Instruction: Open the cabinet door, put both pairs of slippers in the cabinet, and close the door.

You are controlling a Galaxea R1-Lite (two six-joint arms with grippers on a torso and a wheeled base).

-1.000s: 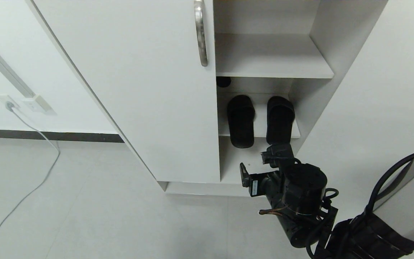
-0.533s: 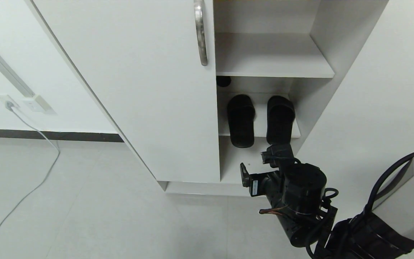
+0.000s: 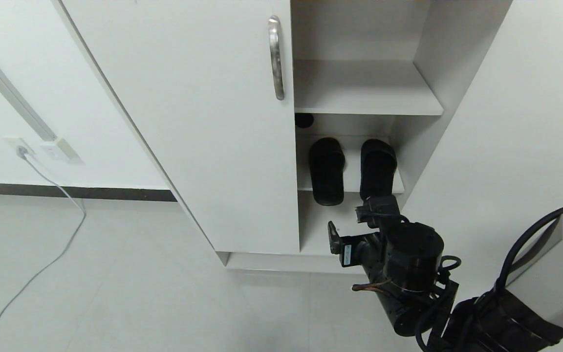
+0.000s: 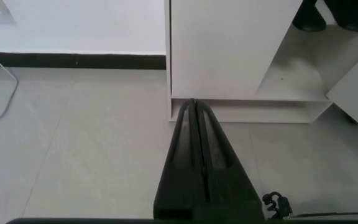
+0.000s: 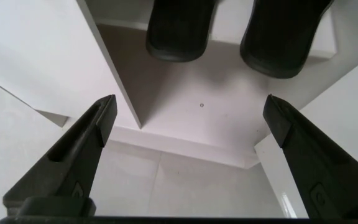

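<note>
A white cabinet (image 3: pixel 367 90) stands with its right side open and its left door (image 3: pixel 188 112) shut. A pair of black slippers (image 3: pixel 328 168) lies side by side on the lower shelf, heels toward me. A dark thing (image 3: pixel 304 120) peeks out behind the left door's edge on that shelf; I cannot tell what it is. My right gripper (image 3: pixel 355 222) hangs open just below and in front of the slippers (image 5: pixel 179 25), with nothing between its fingers (image 5: pixel 95 121). My left gripper (image 4: pixel 195 104) is shut and empty, low over the floor in front of the cabinet base (image 4: pixel 247 109).
The open right door (image 3: pixel 516 127) stands close beside my right arm. A metal handle (image 3: pixel 275 57) runs down the left door's edge. A grey cable (image 3: pixel 66 234) trails from a wall socket (image 3: pixel 20 146) across the tiled floor at the left.
The head camera has shifted, so the cabinet sits lower and a little smaller in the picture. The slippers stay on the shelf, and the right gripper stays open.
</note>
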